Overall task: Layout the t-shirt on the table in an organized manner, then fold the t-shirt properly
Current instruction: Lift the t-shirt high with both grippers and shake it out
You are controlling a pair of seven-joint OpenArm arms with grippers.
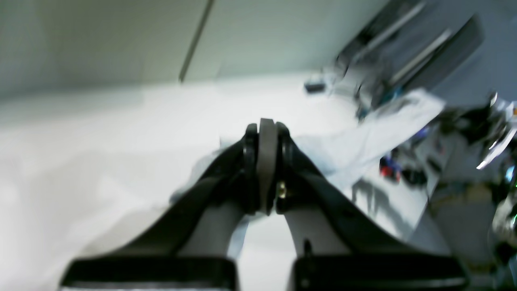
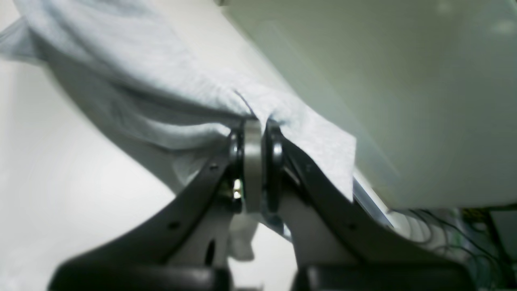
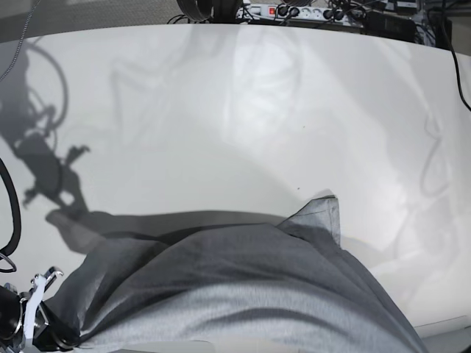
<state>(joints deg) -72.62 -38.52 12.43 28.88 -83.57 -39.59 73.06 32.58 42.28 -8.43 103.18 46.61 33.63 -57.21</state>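
The heather-grey t-shirt (image 3: 243, 287) hangs lifted above the near part of the white table (image 3: 243, 110), filling the bottom of the base view. One corner (image 3: 324, 213) points toward the table's middle. In the right wrist view my right gripper (image 2: 254, 123) is shut on a fold of the t-shirt (image 2: 141, 93), which drapes away to the upper left. In the blurred left wrist view my left gripper (image 1: 266, 125) is shut, with the t-shirt (image 1: 363, 137) stretching from its tips to the right. No lettering shows.
A power strip and cables (image 3: 294, 11) lie along the table's far edge. Black cables (image 3: 11, 206) hang at the left edge, and part of the right arm (image 3: 33, 320) sits at the bottom left. Blurred clutter (image 1: 464, 141) lies beyond the table's edge.
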